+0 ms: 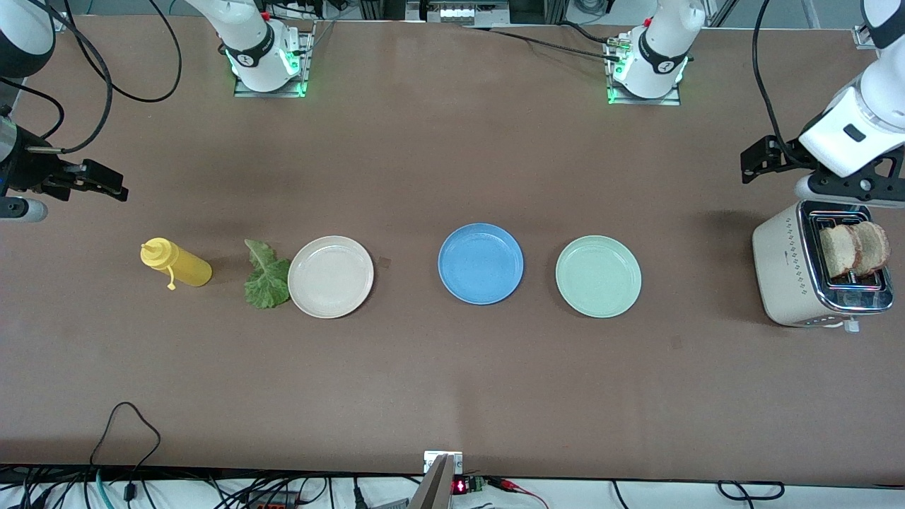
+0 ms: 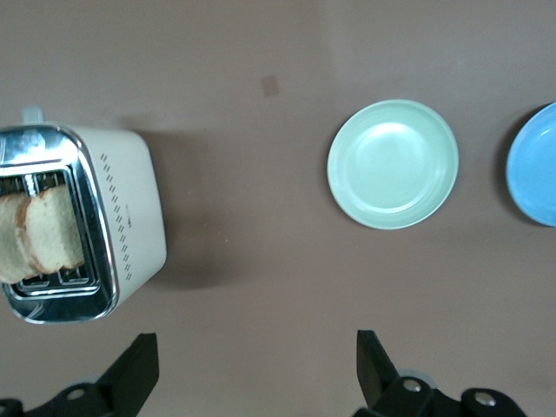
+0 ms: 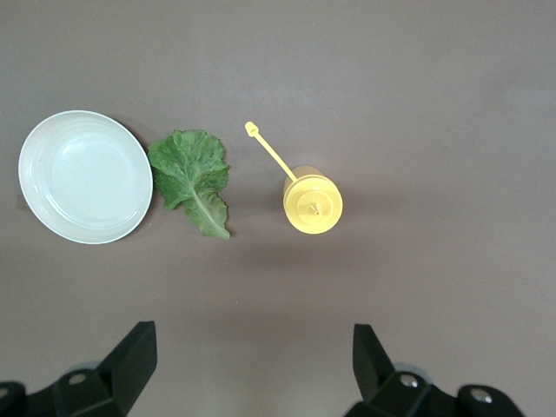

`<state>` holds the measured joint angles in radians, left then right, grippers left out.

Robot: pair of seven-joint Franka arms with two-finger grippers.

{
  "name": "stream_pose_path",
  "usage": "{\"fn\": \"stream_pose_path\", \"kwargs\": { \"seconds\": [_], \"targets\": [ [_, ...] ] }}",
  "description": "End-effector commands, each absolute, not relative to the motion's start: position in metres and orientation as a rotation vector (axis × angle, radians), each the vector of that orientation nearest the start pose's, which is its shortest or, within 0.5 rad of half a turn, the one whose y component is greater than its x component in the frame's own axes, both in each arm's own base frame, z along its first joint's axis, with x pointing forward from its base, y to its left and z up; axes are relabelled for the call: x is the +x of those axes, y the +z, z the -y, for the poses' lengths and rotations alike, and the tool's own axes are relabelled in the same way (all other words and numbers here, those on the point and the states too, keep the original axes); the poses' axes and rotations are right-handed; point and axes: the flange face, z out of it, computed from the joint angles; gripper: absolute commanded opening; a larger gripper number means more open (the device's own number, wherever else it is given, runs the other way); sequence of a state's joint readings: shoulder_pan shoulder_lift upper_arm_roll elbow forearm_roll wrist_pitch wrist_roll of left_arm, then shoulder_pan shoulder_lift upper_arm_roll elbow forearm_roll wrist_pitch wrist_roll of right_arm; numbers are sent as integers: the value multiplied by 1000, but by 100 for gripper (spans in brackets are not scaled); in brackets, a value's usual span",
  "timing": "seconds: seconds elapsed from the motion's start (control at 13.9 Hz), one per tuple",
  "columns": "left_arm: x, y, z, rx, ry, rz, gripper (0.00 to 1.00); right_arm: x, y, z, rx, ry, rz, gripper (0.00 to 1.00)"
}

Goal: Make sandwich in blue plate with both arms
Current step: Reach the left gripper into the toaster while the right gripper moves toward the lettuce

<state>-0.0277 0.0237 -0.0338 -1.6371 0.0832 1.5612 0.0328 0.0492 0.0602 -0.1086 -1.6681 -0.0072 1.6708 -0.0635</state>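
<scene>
Between two paler plates, blue plate [image 1: 481, 263] sits round, plain, shallow.

There are three plates: one cream plate [image 1: 330, 276], one blue plate [image 1: 481, 264] and one green plate [image 1: 598, 276]. Two bread slices [image 1: 854, 247] sit in one toaster [image 1: 792, 272]. There is one lettuce leaf [image 1: 266, 276] and one yellow bottle [image 1: 177, 264].

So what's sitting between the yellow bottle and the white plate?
A green lettuce leaf lies on the table between the yellow bottle and the cream-white plate, touching the plate's rim. Front view and right wrist view both show it.
</scene>
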Motion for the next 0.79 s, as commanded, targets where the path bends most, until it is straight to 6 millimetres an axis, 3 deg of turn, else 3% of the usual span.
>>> {"fn": "stream_pose_path", "kwargs": {
  "seconds": [0.0,0.07,0.36,0.72],
  "targets": [
    [576,561,-20,-2916,234,-193,100,575,555,33,-3149,88,35,100],
    [583,550,-35,-2888,233,-218,100,575,554,33,-3149,92,33,100],
    [607,487,-131,-2913,176,-309,100,579,547,31,-3145,97,34,100],
    [609,419,-211,-3019,210,-366,98,580,540,29,-3133,109,10,100]
  ]
}}
